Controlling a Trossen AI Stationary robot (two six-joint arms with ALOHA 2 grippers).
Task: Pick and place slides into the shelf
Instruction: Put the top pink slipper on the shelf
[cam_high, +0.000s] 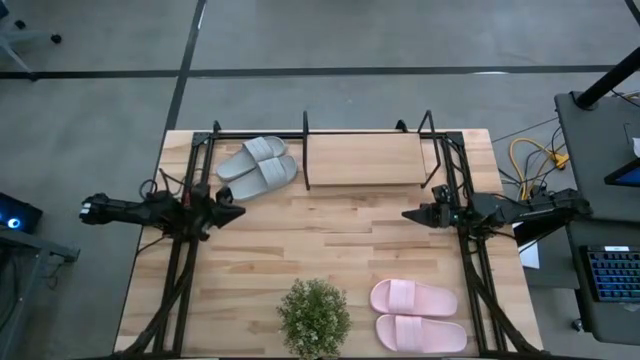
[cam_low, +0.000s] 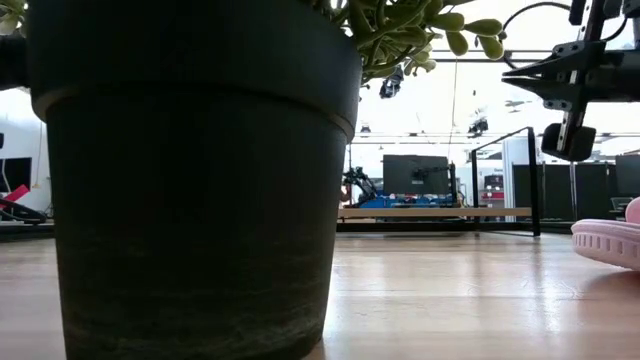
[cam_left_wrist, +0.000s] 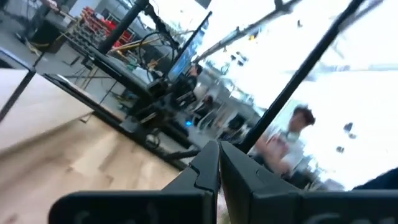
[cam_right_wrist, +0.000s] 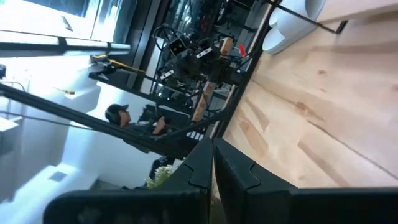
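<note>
The light grey pair of slides (cam_high: 258, 165) lies side by side, soles down, just left of the shelf's black frame, next to the light-wood board (cam_high: 365, 160). One grey slide (cam_right_wrist: 283, 31) also shows in the right wrist view. The pink pair (cam_high: 415, 315) lies soles down at the table's near right. One pink slide (cam_low: 610, 243) shows in the low view. My left gripper (cam_high: 235, 212) is shut and hovers at the table's left, near the grey pair. My right gripper (cam_high: 408, 215) is shut, held above the table's right, near the shelf.
A potted plant (cam_high: 313, 318) stands at the near edge, left of the pink pair; its dark pot (cam_low: 200, 180) blocks most of the low view. Bare planks (cam_high: 320, 235) lie between the grippers. People show in the room beyond the table (cam_left_wrist: 298, 124) (cam_right_wrist: 118, 115).
</note>
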